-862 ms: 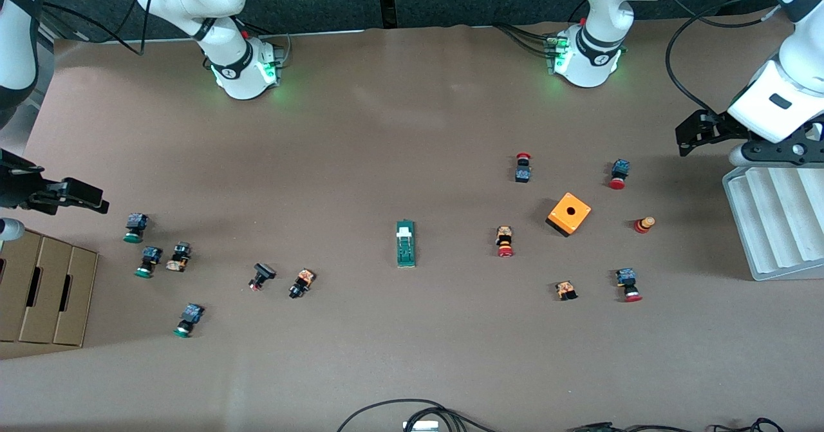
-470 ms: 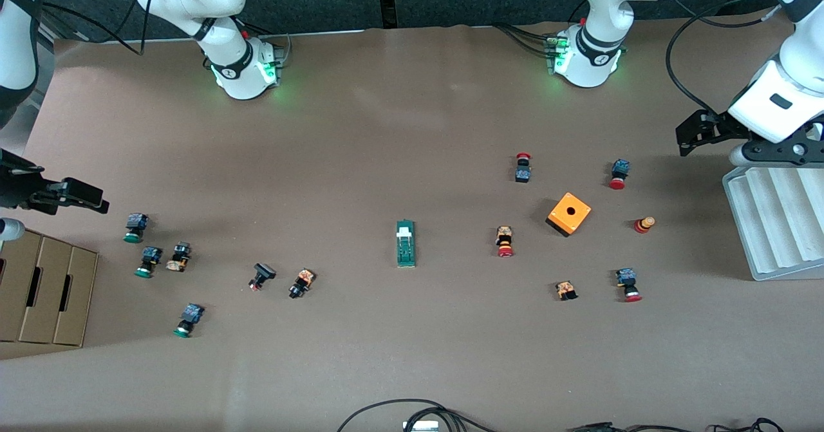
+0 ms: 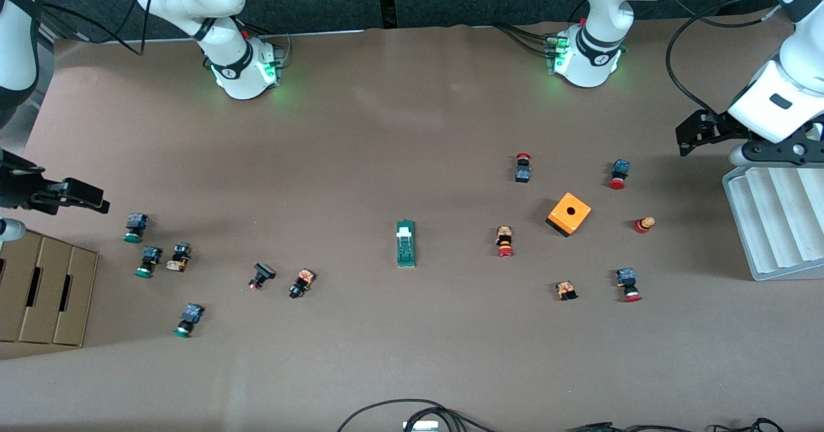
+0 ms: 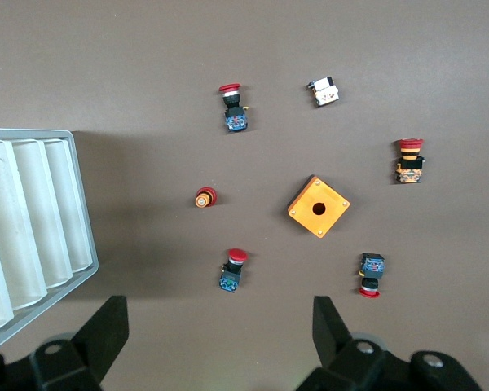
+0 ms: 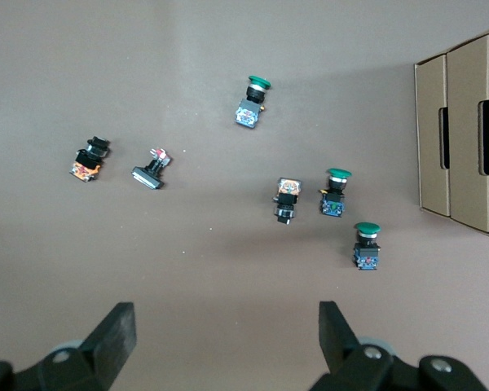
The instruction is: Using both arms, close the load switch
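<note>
Nothing of the task looks begun. Nearest the front camera among what matters, the load switch (image 3: 405, 244), a narrow dark-green rectangular block with a white sliding handle piece at its farther end, lies alone in the middle of the brown paper-covered desk (image 3: 412, 355), touched by neither arm.

Scattered push buttons with green caps (image 3: 148, 261) lie toward the right arm's end. Red-capped ones (image 3: 505, 241) and an orange cube box with a round hole (image 3: 569, 214) lie toward the left arm's end, the box slightly farther from the camera than the switch.

Farther up, the right arm's black two-finger tool (image 3: 76, 195) hangs over the desk's edge above a brown cardboard box (image 3: 45, 287), fingers spread wide and empty. The left arm's black two-finger tool (image 3: 694, 131) hangs by a grey ribbed tray (image 3: 772, 226), likewise spread wide with nothing in it.

Both arms are well apart from the switch. The whole job seems left: reaching in, steadying the block, sliding the handle.
</note>
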